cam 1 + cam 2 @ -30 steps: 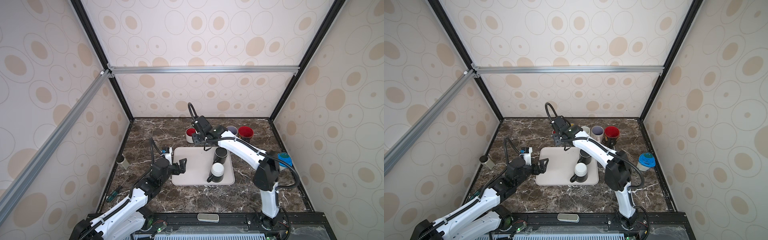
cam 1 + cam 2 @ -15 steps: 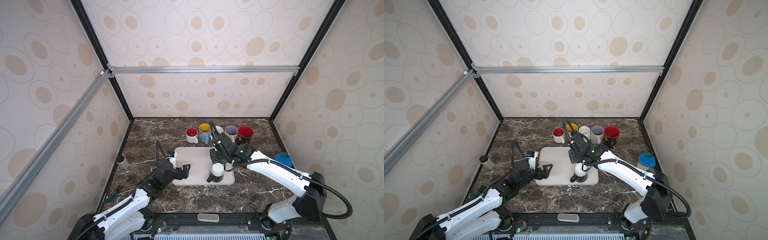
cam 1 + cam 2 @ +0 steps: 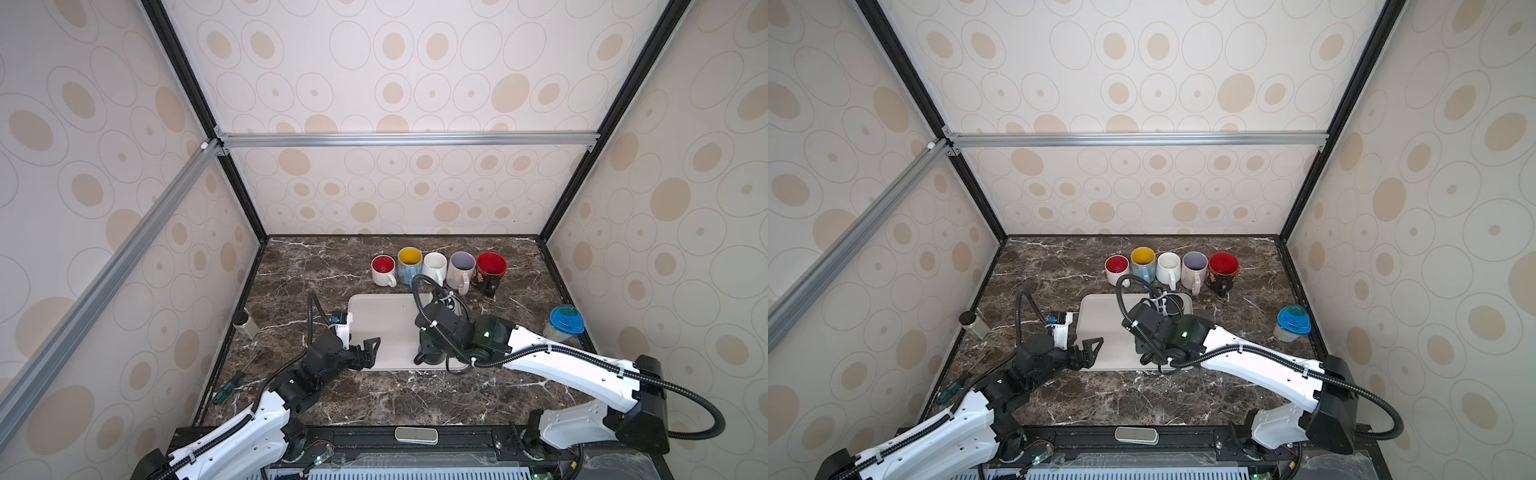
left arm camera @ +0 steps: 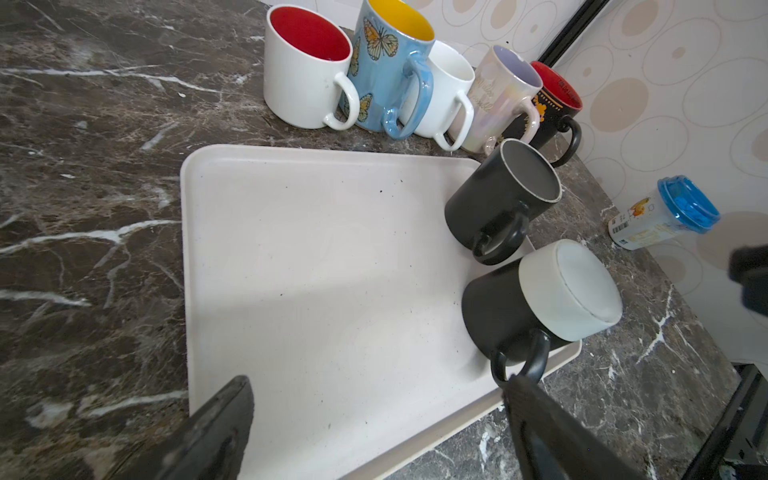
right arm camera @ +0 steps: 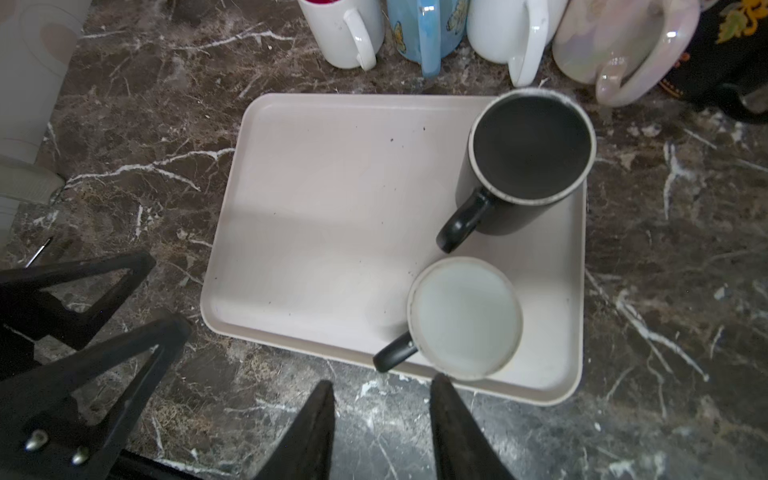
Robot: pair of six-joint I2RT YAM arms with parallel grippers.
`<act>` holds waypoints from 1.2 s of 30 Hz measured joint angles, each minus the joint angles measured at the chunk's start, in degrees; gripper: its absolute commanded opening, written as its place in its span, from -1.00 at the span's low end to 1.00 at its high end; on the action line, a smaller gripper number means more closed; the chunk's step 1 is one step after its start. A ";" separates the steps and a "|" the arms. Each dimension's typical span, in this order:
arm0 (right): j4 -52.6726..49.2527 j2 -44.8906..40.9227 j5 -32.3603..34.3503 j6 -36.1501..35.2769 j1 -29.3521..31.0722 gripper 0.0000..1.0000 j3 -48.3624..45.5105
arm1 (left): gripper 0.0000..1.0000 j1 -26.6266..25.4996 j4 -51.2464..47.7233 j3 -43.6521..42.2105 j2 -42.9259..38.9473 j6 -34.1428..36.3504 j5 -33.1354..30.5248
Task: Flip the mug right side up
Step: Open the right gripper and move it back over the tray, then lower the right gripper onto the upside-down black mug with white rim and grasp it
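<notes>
The upside-down mug [image 5: 465,316] is black with a pale base facing up. It stands on the beige tray [image 5: 324,199] at the front right, its handle [image 5: 395,353] pointing over the tray's front edge. My right gripper [image 5: 382,399] hovers above the marble just in front of that handle, open and holding nothing. In both top views the right wrist [image 3: 449,332] covers most of this mug. My left gripper [image 4: 378,380] is open wide over the tray's front left corner [image 3: 370,351], empty. The same mug [image 4: 540,299] sits beyond one of its fingers [image 4: 536,415].
A second black mug [image 5: 532,145] stands upright on the tray behind the first. Several upright mugs [image 3: 436,268] line the back of the table. A blue-lidded tub [image 3: 563,324] is at the right, a small jar [image 3: 245,324] and a screwdriver [image 3: 226,386] at the left.
My right arm has drawn back from the row of mugs to the tray's front edge, over the upside-down mug. The left gripper has edged towards the tray's front corner, still open.
</notes>
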 measured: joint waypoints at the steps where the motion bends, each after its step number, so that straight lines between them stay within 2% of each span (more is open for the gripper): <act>1: -1.88 1.60 1.22 3.13 1.88 -0.16 1.88 | 0.91 0.00 -0.33 0.02 0.13 0.00 -0.11; 6: -7.58 10.36 2.62 14.93 6.12 -0.16 9.09 | 0.91 0.00 -1.70 0.07 0.33 0.02 -0.37; 13: -10.88 14.88 2.34 24.09 6.54 -0.16 8.46 | 0.92 0.00 -2.71 0.07 -2.60 0.02 -1.40; 26: -9.46 14.86 3.10 29.70 6.62 -0.18 7.85 | 0.92 0.00 -0.81 -0.39 -0.87 0.02 -1.25; 36: -3.78 14.86 -1.29 32.81 2.93 -0.18 -1.05 | 0.92 0.00 2.19 -1.16 0.66 0.02 -1.07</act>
